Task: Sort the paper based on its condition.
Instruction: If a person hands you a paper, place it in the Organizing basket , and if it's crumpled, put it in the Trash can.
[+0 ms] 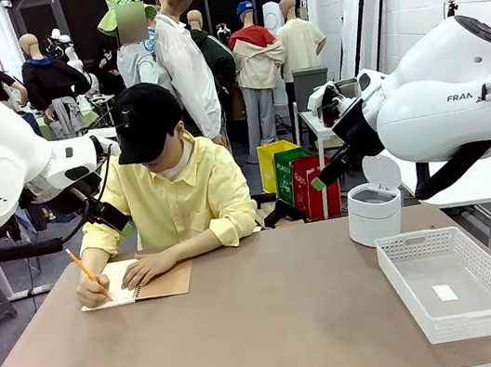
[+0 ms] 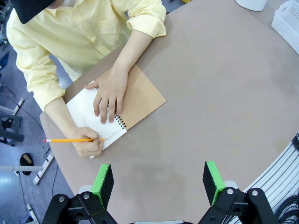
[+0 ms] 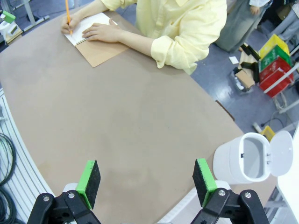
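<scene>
Two pincers hang over the near part of the desk (image 1: 253, 342), both released. The left pincer (image 2: 158, 176) and the right pincer (image 3: 145, 179) each hold their green pads wide apart with nothing between them. To the robot's right sits a white basket (image 1: 404, 294) with a tiny tag (image 1: 444, 292) on its floor, and just beyond it a white bin (image 3: 233, 163) with its lid flipped up. At the far edge lies the paper (image 2: 83, 108) – a white page bound into the spiral notebook (image 2: 142, 95). One of the person's hands (image 2: 110, 93) rests flat on it, while the other (image 2: 88, 147) works a pencil (image 2: 70, 140) across it.

The main risk, as a judgement, is reaching in too soon. An arm crossing the desk could strike the fingers or the pencil, or tug a sheet that is bound and pinned down. A thin page lying flat may also slip from the pads, and the tag could be taken for a sheet.

The front view looks into the basket – the right wrist view looks down the bin's mouth. The left wrist view looks straight down on the page and the spiral.
</scene>
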Action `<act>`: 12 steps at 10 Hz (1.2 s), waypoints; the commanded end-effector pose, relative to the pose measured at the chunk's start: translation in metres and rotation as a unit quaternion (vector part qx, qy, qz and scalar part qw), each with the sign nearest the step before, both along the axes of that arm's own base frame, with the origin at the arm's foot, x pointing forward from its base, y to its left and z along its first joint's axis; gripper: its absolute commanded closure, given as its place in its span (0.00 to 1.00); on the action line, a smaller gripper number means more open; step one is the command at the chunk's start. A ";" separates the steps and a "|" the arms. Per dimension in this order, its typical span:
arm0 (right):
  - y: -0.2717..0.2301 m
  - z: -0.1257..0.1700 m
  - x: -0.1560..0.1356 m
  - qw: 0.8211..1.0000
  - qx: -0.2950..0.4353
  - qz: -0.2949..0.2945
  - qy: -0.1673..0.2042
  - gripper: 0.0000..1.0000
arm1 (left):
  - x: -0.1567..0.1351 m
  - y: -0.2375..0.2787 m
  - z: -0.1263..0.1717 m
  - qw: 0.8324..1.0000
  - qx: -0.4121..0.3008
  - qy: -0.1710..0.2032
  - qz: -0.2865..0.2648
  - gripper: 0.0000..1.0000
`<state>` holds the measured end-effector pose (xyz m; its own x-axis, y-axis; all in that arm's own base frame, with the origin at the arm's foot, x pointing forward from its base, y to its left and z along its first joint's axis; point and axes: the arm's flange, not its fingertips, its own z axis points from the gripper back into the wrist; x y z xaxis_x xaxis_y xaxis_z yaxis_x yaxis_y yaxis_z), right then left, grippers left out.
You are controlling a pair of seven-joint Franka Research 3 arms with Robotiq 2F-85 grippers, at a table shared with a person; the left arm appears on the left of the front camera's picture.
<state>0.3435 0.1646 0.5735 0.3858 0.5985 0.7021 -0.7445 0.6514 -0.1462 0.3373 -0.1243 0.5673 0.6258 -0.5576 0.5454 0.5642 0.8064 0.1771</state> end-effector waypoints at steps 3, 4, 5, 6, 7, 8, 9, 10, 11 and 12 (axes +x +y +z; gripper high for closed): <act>0.000 0.000 0.000 1.000 -0.001 0.001 0.002 0.00 | 0.000 0.000 0.000 1.000 0.001 -0.001 0.000 0.00; 0.000 0.000 0.000 1.000 -0.001 0.001 0.002 0.00 | 0.000 0.000 0.000 1.000 0.001 -0.001 0.000 0.00; 0.000 0.000 0.000 1.000 -0.001 0.001 0.002 0.00 | 0.000 0.000 0.000 1.000 0.001 -0.001 0.000 0.00; 0.000 0.000 0.000 1.000 -0.001 0.001 0.002 0.00 | 0.000 0.000 0.000 1.000 0.001 -0.001 0.000 0.00; 0.000 0.000 0.000 1.000 -0.001 0.001 0.002 0.00 | 0.000 0.000 0.000 1.000 0.001 -0.001 0.000 0.00; 0.000 0.000 0.000 1.000 -0.001 0.001 0.002 0.00 | 0.000 0.000 0.000 1.000 0.001 -0.001 0.000 0.00; 0.000 0.000 0.000 1.000 -0.001 0.001 0.002 0.00 | 0.000 0.000 0.000 1.000 0.001 -0.001 0.000 0.00; 0.000 0.000 0.000 1.000 -0.001 0.001 0.002 0.00 | 0.000 0.000 0.000 1.000 0.001 -0.001 0.000 0.00; 0.000 0.000 0.000 1.000 -0.001 0.001 0.002 0.00 | 0.000 0.000 0.000 1.000 0.001 -0.001 0.000 0.00; 0.000 0.000 0.000 1.000 -0.001 0.001 0.002 0.00 | 0.000 0.000 0.000 1.000 0.001 -0.001 0.000 0.00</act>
